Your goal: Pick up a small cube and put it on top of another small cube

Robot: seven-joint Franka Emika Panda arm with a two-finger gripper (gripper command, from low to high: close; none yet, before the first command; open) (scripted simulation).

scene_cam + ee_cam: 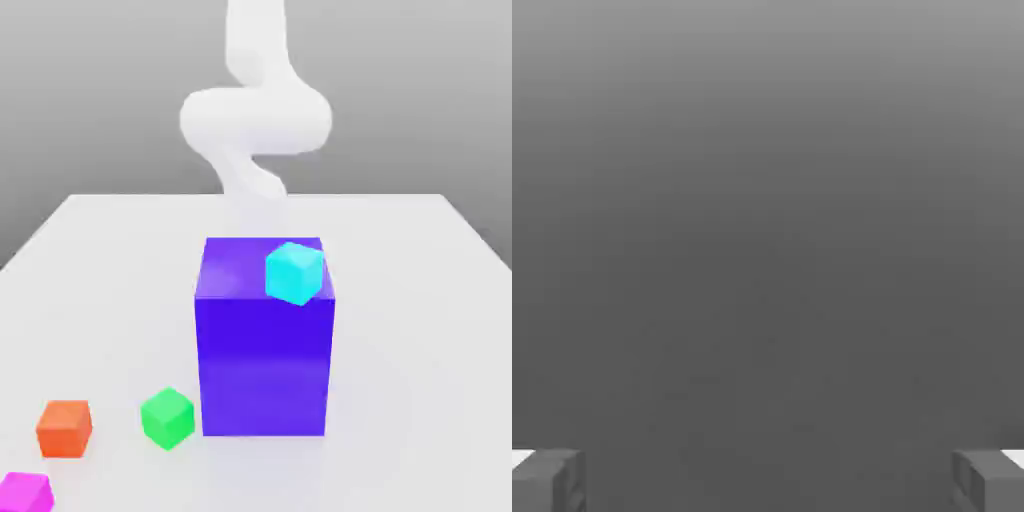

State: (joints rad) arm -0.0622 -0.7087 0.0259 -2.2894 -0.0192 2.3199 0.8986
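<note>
Cyan cube (294, 272) tilted atop tall purple block (263, 350); green cube (166, 416), orange cube (65, 428), magenta cube (25, 492) on surface (420, 330); hand (768, 480) fully open, empty.

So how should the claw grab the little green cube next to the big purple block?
Come straight down from above and pinch the small green cube across two opposite flat sides. It sits flat on the white table with its top free. The tall purple block stands close on the exterior view's right, so pinching the other pair of sides looks safer.
</note>
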